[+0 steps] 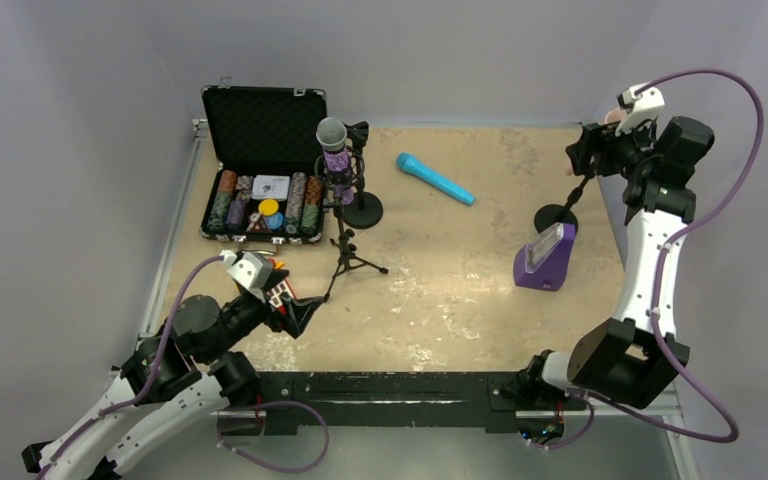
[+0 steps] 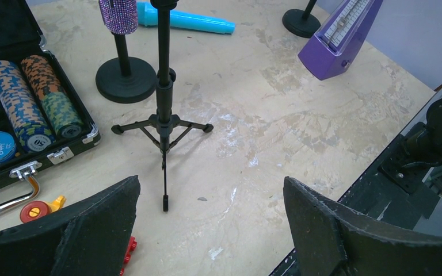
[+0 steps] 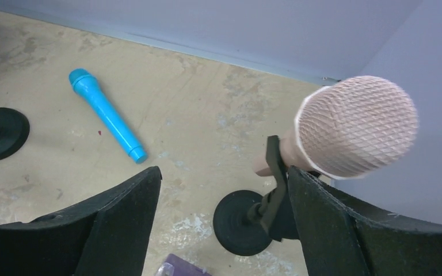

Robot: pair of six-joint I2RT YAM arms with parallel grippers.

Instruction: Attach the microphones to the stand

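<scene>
The pink microphone [image 3: 354,126], mesh-headed, is clipped on its round-based stand [image 3: 243,221] inside the wide-open right gripper [image 3: 223,172]; the left gripper [image 2: 211,181] gapes too; a smooth blue microphone [image 1: 434,179] lies on the scuffed bench [image 1: 460,280]

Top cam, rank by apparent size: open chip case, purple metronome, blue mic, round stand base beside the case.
1. open black poker-chip case
2. purple wedge-shaped metronome
3. bright blue plastic microphone: longer but thinner, close to 2
4. round black stand base
</scene>
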